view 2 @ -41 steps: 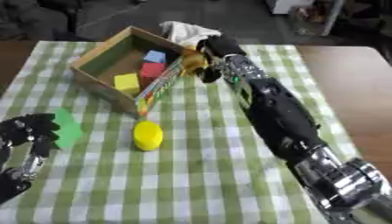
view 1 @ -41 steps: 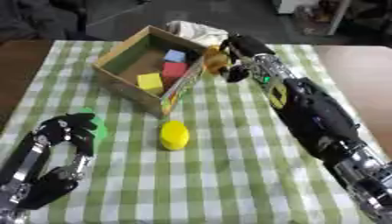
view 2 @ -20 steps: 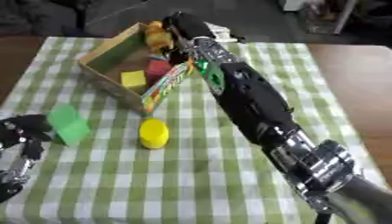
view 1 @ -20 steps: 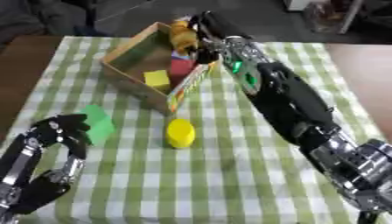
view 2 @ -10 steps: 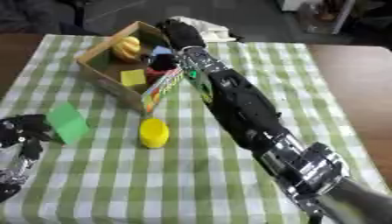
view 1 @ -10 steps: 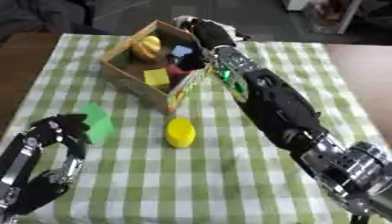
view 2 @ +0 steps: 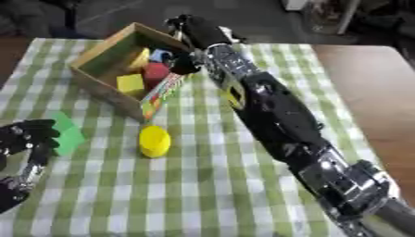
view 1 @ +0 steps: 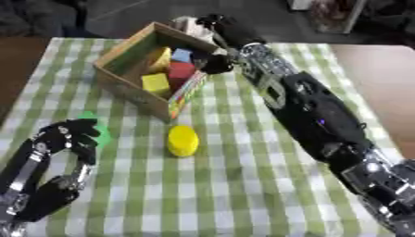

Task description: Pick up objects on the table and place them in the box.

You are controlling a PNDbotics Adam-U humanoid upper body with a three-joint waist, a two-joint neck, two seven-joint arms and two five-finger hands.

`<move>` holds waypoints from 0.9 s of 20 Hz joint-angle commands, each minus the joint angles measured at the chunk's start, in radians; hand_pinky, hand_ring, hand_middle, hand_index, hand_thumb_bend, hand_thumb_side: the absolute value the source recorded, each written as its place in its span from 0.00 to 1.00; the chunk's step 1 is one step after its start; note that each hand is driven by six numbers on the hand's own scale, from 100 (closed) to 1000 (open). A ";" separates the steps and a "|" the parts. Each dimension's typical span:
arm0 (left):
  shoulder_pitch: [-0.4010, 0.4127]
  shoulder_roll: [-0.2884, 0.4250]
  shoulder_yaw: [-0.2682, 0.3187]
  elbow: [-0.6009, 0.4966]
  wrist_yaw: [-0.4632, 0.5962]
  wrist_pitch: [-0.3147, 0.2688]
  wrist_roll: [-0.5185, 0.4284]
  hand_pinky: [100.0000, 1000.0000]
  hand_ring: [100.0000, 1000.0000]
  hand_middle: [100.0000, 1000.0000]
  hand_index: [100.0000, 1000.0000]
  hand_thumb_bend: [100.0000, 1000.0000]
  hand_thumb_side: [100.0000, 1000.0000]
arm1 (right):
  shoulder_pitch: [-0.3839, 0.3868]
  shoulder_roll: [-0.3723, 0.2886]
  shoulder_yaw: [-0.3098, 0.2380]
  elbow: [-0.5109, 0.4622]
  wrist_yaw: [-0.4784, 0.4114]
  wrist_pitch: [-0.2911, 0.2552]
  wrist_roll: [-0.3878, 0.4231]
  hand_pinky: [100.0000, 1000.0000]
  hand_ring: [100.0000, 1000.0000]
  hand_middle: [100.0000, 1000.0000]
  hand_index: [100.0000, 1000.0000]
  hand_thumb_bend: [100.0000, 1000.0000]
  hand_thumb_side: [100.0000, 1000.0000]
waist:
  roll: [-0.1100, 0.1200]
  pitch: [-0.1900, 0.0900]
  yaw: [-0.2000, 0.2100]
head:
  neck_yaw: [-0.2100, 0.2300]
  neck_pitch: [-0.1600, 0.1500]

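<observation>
Box (view 1: 122, 76), upper left: yellow, red, blue blocks inside. Yellow disc (view 1: 182, 140) and green block (view 1: 99, 132), centre-left, on cloth (view 1: 243, 194). Right hand (view 1: 217, 25) above box's far corner, fingers unclear. Left hand (view 1: 65, 139), lower left, curled, empty.

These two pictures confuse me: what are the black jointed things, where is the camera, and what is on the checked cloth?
They are a humanoid robot's arms, seen through two cameras in its head looking down. The right hand reaches to the far rim of the box; whether it holds anything is unclear. The left hand rests idle, lower left, fingers curled, empty. In the box lie yellow, red and blue blocks. On the cloth remain a yellow round piece and a green block.
</observation>
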 commanded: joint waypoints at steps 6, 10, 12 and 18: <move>0.013 0.016 0.088 -0.028 0.051 0.044 0.082 0.45 0.57 0.59 0.81 0.00 0.61 | 0.147 -0.166 0.055 -0.383 -0.277 -0.050 0.325 0.80 0.78 0.79 0.92 0.13 0.40 | 0.001 -0.025 -0.037 | 0.026 0.004; 0.023 0.009 0.127 -0.020 0.127 0.089 0.116 0.44 0.57 0.60 0.81 0.00 0.67 | 0.179 -0.151 0.102 -0.432 -0.288 -0.072 0.423 0.81 0.79 0.80 0.92 0.14 0.41 | 0.006 -0.027 -0.041 | 0.023 0.004; 0.025 0.005 0.142 -0.014 0.158 0.110 0.131 0.44 0.58 0.60 0.81 0.00 0.70 | 0.180 -0.132 0.124 -0.427 -0.274 -0.085 0.444 0.81 0.80 0.81 0.93 0.15 0.42 | 0.009 -0.027 -0.040 | 0.019 0.004; 0.034 -0.008 0.178 0.002 0.179 0.157 0.173 0.44 0.58 0.60 0.81 0.00 0.72 | 0.156 -0.049 0.168 -0.346 -0.160 -0.126 0.424 0.83 0.83 0.87 0.97 0.21 0.46 | 0.018 -0.029 -0.035 | 0.009 0.004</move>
